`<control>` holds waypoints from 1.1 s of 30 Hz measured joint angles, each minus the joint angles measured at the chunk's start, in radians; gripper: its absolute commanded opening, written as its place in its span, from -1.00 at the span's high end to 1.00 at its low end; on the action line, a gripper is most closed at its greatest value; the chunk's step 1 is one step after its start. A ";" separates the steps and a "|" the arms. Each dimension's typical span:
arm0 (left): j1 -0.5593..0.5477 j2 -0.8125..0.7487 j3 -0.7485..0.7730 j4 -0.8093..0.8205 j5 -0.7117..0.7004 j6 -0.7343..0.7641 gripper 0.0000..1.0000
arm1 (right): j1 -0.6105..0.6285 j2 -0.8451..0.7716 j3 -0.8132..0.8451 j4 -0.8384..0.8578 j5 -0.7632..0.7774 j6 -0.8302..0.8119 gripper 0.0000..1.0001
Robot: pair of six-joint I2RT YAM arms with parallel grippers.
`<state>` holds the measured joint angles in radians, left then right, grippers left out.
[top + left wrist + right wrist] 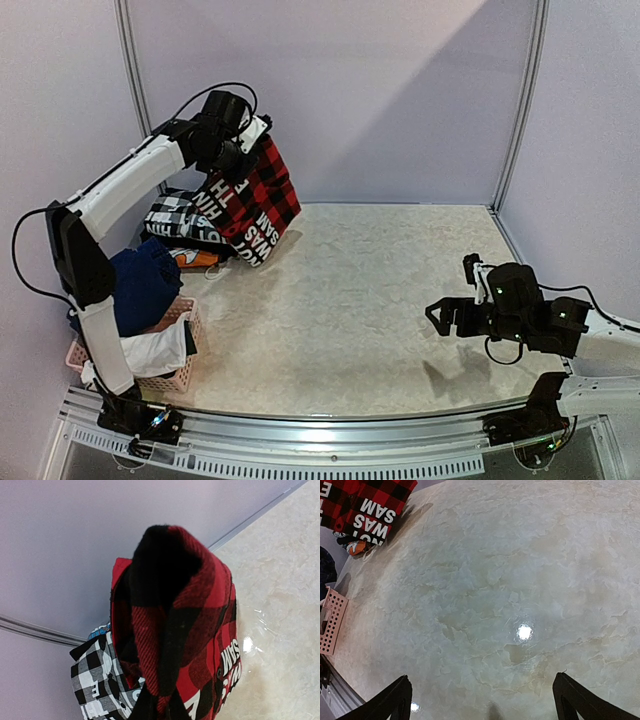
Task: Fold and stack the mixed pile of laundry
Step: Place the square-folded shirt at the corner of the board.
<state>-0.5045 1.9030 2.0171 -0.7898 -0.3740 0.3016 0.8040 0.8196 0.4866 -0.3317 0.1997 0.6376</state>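
left gripper (252,143) clamped on red-and-black plaid shirt (268,195), hanging beyond pink basket (181,377) | right gripper (440,316) jaws wide, empty, far right of basket

My left claw (247,140) has its fingertips buried in the red-and-black plaid shirt (190,625), so its own camera shows none of them; the white lettering (230,661) beneath runs off the bottom edge; my right claw (481,680) shows only finger ends, the rest cropped; far to its left the pink basket (332,620) is cut off; an orange scrap (356,547) beyond is too small to name.
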 measured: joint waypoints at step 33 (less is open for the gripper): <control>0.248 0.029 0.194 -0.089 0.090 -0.034 1.00 | 0.000 0.022 -0.023 0.019 -0.001 0.000 -0.98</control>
<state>-0.2562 1.9320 2.2112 -0.8783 -0.2844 0.2672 0.8040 0.8417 0.4637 -0.3130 0.1989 0.6380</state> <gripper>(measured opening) 0.055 0.988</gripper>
